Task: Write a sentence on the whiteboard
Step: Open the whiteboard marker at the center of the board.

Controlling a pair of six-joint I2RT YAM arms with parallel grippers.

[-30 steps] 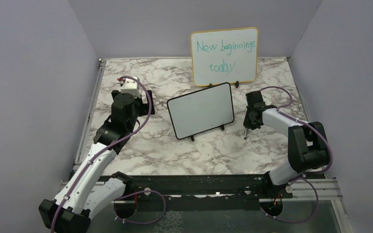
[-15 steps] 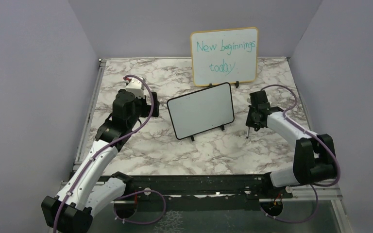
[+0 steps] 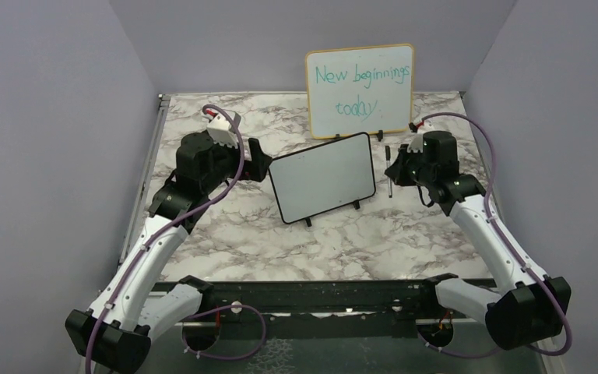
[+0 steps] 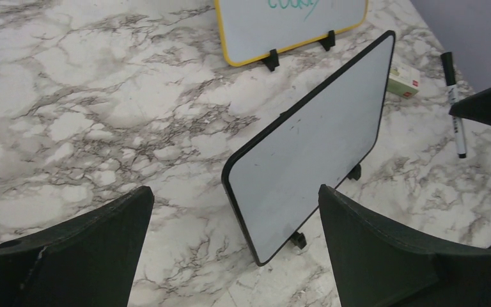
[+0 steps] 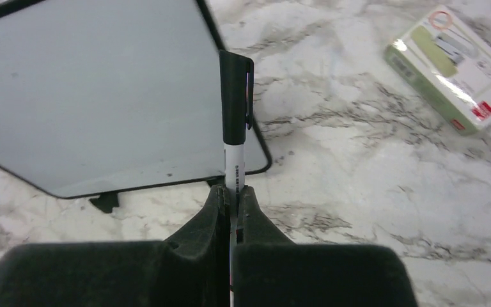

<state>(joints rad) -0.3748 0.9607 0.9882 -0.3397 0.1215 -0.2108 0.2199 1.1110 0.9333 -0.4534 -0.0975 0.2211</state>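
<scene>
Right wrist view: right gripper (image 5: 232,192) is pinching a capped marker (image 5: 235,102), left gripper (image 4: 235,195) is gaping; the cap is threatening inkless strokes on the whiteboard (image 5: 96,96).

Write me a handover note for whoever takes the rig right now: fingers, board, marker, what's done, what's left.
Left gripper: open, empty, at the left edge of the whiteboard.
Right gripper: shut on the marker, cap on, near the board's right edge.
Whiteboard: upright on its feet, blank.
Wood-framed board behind reads New beginnings today.
Done: marker in hand. Left: uncap it, write the sentence.
</scene>
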